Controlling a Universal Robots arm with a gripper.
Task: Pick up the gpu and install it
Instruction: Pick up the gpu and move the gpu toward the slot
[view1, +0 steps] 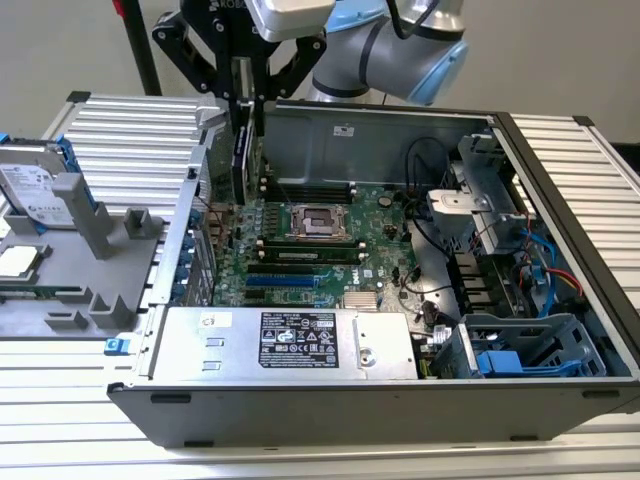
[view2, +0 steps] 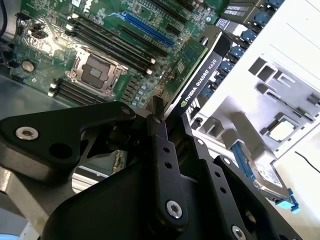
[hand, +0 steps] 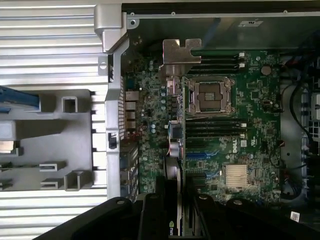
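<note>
Gripper clamps one gpu over one motherboard.

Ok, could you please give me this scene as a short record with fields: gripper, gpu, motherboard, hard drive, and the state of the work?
gripper: shut on the gpu
gpu: held on edge above the motherboard, not seated in a slot
motherboard: flat inside the open computer case
hard drive: on the grey fixture, outside the case, at the exterior view's left
work: gpu picked up, not yet installed
</note>
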